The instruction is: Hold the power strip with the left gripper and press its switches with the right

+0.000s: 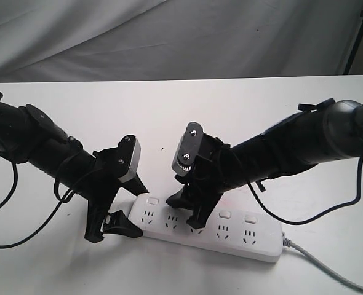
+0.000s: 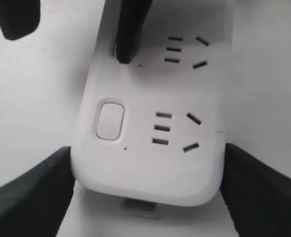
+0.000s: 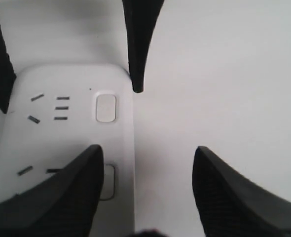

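The white power strip lies on the table, its grey cord leaving at the right. My left gripper straddles the strip's left end; in the left wrist view both black fingers touch the strip's sides, shut on it. The first switch shows bare. My right gripper is open: one finger lies over the strip, half covering the second switch, while the other hangs over bare table. I cannot tell whether the finger touches that switch. Two more switches show to the right.
The white table runs back to a grey cloth backdrop. A thin black cable hangs off the left arm and another off the right arm. A dark stand leg is at the far right.
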You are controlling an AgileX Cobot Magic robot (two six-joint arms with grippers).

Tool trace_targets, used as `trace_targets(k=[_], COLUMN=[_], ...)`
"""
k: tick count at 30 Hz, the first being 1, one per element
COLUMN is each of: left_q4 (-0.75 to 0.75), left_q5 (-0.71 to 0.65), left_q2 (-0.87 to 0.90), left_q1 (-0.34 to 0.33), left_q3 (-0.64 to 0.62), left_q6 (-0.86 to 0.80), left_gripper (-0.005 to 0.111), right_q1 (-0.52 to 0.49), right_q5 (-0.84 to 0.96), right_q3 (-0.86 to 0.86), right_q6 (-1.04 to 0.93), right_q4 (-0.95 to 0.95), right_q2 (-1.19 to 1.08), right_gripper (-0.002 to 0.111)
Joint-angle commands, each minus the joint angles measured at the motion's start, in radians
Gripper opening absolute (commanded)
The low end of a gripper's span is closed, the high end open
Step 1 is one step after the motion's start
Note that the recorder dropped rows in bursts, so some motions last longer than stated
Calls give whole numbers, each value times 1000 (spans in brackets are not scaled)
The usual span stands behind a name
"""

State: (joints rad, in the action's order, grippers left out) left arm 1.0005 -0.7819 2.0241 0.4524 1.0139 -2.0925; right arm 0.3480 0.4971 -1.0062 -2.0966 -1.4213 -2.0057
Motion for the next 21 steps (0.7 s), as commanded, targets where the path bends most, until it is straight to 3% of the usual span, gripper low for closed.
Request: trace_targets(k=[1, 21], left_q4=[12, 12], left_q5=[0, 0], left_q2=[1, 1], left_q1=[6, 6], left_q3=[3, 3], left_q6=[0, 0], left_gripper=[72, 72], right_q1=[-2, -48], right_q5=[-19, -20], right_q3=[26, 98], right_q6=[-24, 33], right_q4=[51, 80], right_q2=[38, 133], right_gripper=[51, 51])
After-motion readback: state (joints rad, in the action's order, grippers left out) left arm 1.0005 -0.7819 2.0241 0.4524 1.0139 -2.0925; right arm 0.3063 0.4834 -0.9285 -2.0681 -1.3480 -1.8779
